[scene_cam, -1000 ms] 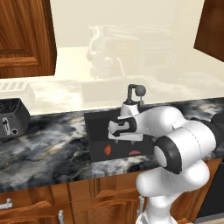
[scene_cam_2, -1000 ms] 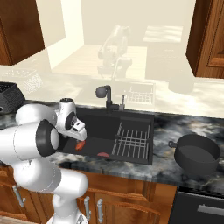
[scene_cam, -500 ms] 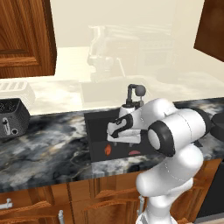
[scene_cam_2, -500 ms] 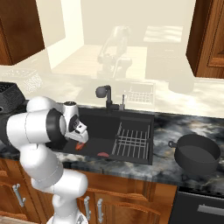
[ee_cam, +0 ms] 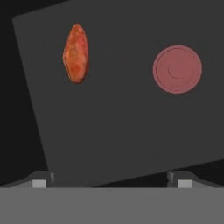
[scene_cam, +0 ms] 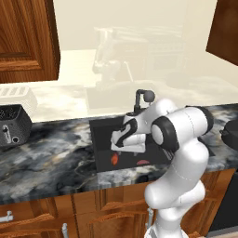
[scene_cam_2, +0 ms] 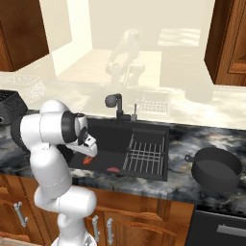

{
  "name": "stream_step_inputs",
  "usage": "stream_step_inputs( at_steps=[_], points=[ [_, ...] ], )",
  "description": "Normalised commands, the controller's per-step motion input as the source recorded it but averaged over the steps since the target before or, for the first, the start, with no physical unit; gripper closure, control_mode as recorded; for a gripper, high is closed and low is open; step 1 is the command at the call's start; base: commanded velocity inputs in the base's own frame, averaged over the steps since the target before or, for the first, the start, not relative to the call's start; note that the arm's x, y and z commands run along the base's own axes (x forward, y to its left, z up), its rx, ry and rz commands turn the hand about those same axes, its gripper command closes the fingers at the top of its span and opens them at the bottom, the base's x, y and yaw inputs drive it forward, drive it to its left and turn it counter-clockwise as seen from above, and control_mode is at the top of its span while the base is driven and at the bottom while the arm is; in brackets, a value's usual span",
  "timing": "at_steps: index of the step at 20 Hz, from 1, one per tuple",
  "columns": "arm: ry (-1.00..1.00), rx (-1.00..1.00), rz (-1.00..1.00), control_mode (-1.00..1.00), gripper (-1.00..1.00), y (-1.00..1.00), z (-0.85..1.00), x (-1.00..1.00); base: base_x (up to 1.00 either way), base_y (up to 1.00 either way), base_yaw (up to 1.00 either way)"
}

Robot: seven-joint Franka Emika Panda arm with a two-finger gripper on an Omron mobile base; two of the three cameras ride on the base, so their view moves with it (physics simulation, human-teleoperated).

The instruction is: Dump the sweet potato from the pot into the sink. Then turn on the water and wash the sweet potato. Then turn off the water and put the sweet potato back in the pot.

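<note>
Left base view: the sink (scene_cam: 103, 148) is a black basin cut into the dark marbled counter (scene_cam: 46, 162), its faucet (scene_cam: 142, 98) standing on the back rim at about 12 o'clock. The white arm bends down over the basin's middle, and its hand covers much of the floor. The sweet potato (scene_cam: 115, 159) lies on the basin floor near the front-left corner, at roughly 7 o'clock from the hand, with bare floor around it. A flat red disc (scene_cam: 143, 162) lies to its right, apart from it. A toaster (scene_cam: 13, 125) sits far left on the counter.

Right base view: the wire rack (scene_cam_2: 146, 154) takes up the right half of the sink, leaving the left half free. The sweet potato (scene_cam_2: 87, 160) rests just below the hand, near the front wall. The pot (scene_cam_2: 217, 168) stands on the counter at 3 o'clock from the basin, well apart from it — nothing shows inside it.

Hand view: the gripper (ee_cam: 112, 180) hangs over the sink floor with its fingertips (ee_cam: 40, 181) spread wide and nothing between them. The sweet potato (ee_cam: 76, 53) lies at 11 o'clock, the disc at 1 o'clock — both clear of the basin walls.
</note>
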Motion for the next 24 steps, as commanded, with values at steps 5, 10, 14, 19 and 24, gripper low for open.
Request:
stream_step_inputs(
  at_steps=[5, 10, 14, 19, 24],
  points=[
    [0.00, 0.02, 0.00, -1.00, -1.00, 0.05, -0.17, 0.22, 0.00, 0.00, 0.00],
    [0.00, 0.00, 0.00, -1.00, -1.00, 0.06, -0.28, 0.20, 0.00, 0.00, 0.00],
    [0.00, 0.00, 0.00, -1.00, -1.00, 0.10, -0.38, 0.14, 0.00, 0.00, 0.00],
    [0.00, 0.00, 0.00, -1.00, -1.00, 0.09, -0.33, 0.18, 0.00, 0.00, 0.00],
    [0.00, 0.00, 0.00, -1.00, -1.00, 0.04, -0.25, 0.22, 0.00, 0.00, 0.00]
  ],
)
